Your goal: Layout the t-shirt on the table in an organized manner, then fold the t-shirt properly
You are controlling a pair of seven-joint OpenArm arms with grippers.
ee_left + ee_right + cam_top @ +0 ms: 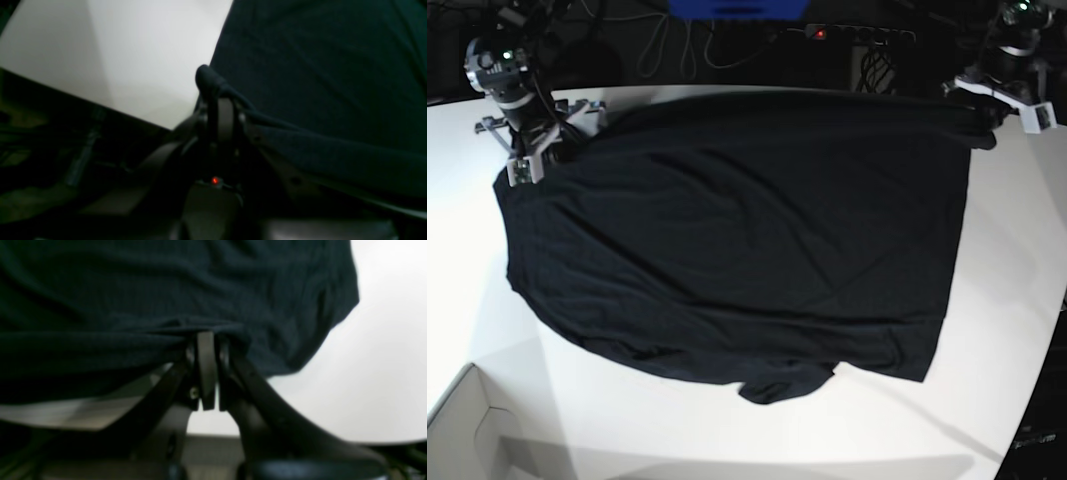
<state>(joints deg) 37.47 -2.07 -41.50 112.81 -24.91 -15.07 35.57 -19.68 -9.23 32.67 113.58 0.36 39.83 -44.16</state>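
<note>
While the shirt [737, 240] lies spread on the table [727, 430], you see both grippers, left [213, 85] and right [206, 340], clamped tight on its far corners.

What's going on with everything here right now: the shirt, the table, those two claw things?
t-shirt: spread across the table, wrinkled, far corners pinched by both claws.
table: white, shirt covering most of it.
left gripper: shut on the shirt's edge.
right gripper: shut on the shirt's edge.
white box: at the near corner, apart from the shirt.
</note>
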